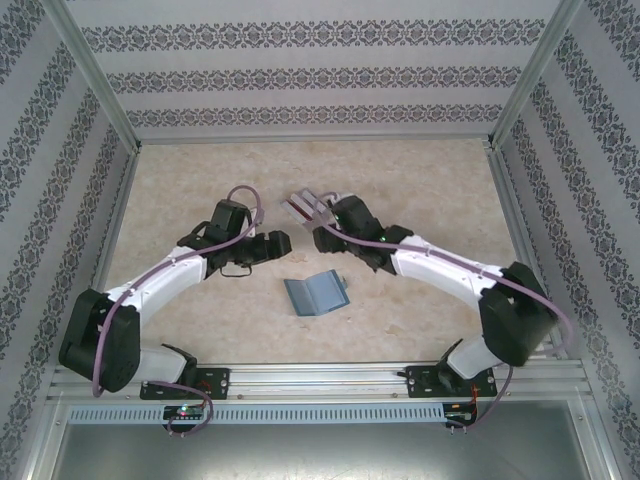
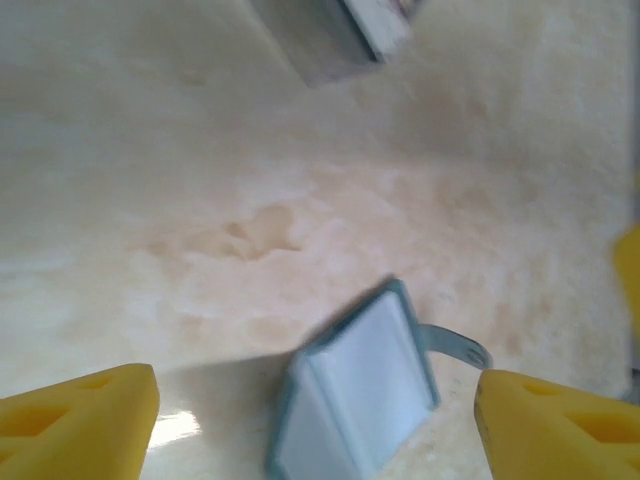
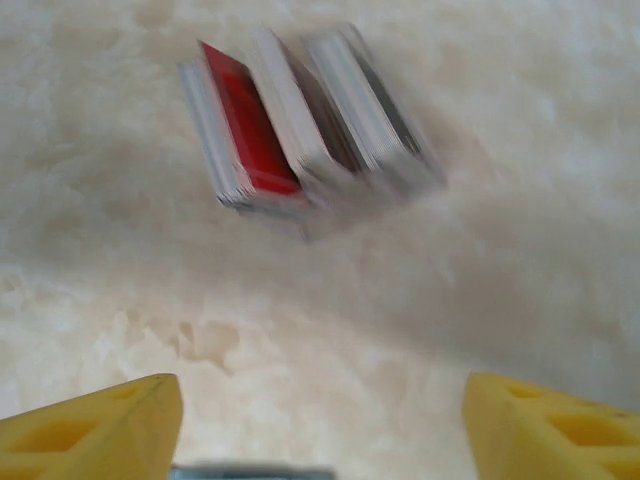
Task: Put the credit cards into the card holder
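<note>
1. Lying on the table [image 1: 200,330], the card holder [image 1: 317,293] sits nearest the arm bases.
2. Just beyond, left gripper [image 2: 318,400] and right gripper [image 3: 320,400] hang spread wide, both empty.
3. Farthest, the credit cards [image 3: 300,130] rest overlapping, near the right gripper.

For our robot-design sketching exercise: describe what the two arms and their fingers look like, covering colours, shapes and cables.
The left arm and right arm both have white link shells between bulky black joint housings. A mauve cable runs along each. The left fingers and right fingers are yellow wedge-shaped blocks with moulded recesses.
</note>
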